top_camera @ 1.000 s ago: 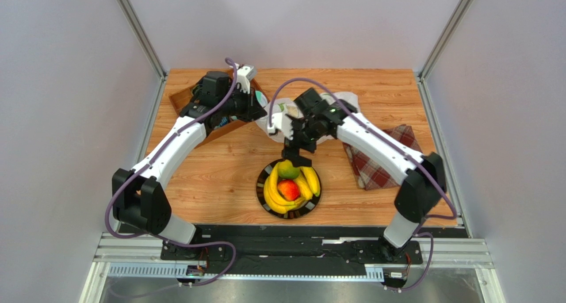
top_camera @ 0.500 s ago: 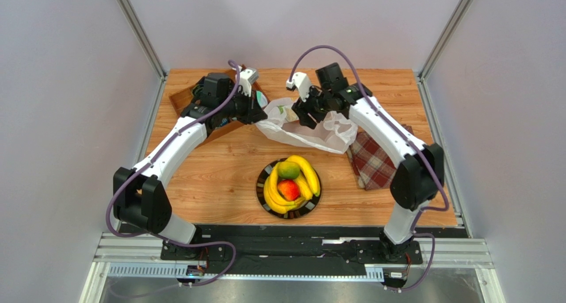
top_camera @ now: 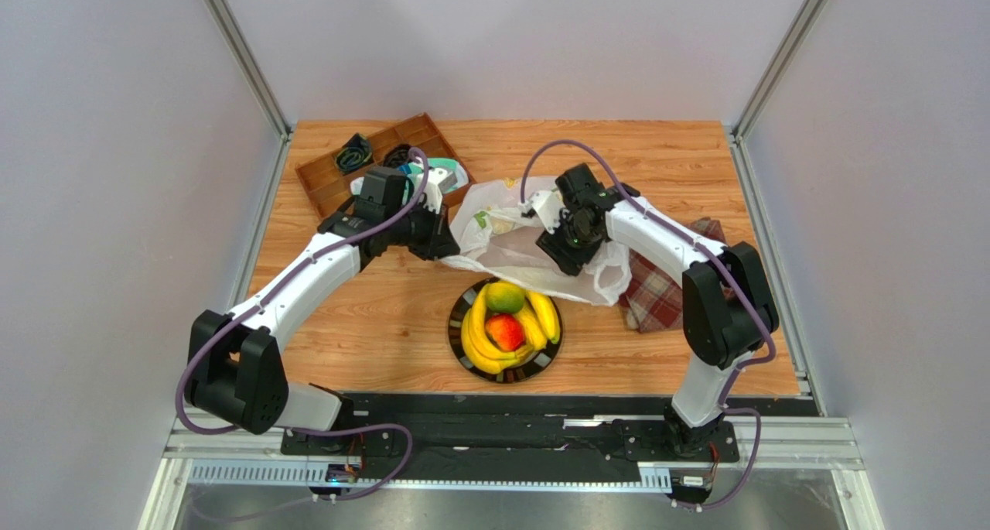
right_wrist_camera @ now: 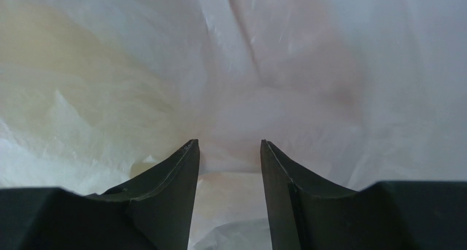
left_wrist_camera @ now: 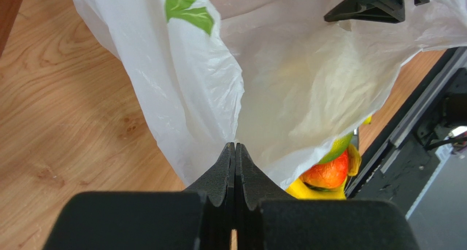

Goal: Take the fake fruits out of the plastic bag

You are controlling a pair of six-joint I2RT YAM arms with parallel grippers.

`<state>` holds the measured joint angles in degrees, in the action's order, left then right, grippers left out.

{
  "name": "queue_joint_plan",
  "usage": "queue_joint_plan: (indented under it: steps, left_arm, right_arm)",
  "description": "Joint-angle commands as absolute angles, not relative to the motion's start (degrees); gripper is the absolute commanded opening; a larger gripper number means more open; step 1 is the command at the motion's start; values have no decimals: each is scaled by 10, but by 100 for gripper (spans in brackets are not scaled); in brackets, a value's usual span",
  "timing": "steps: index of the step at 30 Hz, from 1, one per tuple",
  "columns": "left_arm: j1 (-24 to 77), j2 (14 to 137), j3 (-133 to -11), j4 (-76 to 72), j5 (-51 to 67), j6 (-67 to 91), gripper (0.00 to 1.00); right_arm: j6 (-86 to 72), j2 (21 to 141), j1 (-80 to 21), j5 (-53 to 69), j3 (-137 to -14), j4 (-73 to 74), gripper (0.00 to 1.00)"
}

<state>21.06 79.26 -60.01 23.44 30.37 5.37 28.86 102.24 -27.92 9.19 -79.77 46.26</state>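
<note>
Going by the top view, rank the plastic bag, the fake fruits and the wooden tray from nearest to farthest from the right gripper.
1. plastic bag: mid-table, the right gripper is right at it.
2. fake fruits: heaped just beyond the bag, toward the near edge.
3. wooden tray: far-left corner, past the left arm.

**Materials and finishes.** Bag (top_camera: 494, 223): thin white translucent plastic film, crinkled, softly shiny. Fruits (top_camera: 506, 327): smooth glossy plastic, lying on a dark plate (top_camera: 454, 321). Table (top_camera: 384, 304): wood-grain top with a satin finish. Tray (top_camera: 316, 180), far left: brown wood. Cloth (top_camera: 657, 292), right: woven red plaid fabric, matt. Left gripper (left_wrist_camera: 234, 147): matt black, faintly textured. Arms (top_camera: 308, 269): smooth white shells with black joints. Rail (top_camera: 511, 443), near edge: bare grey metal.
</note>
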Motion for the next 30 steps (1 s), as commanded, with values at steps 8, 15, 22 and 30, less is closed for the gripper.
queue_joint_plan:
  steps: [8, 15, 22, 30]
  left_arm:
    - [284, 874, -810, 236, 288, -4, 0]
    - [317, 975, -1080, 235, 364, 8, 0]
    - [373, 936, -991, 240, 381, 24, 0]
    - [372, 846, -772, 278, 251, -153, 0]
  right_arm:
    - [244, 1086, -237, 51, -911, 437, 55]
    - [167, 1125, -164, 10, -942, 441, 56]
    - [153, 997, -136, 63, -779, 420, 57]
    - [120, 981, -137, 90, -771, 409, 72]
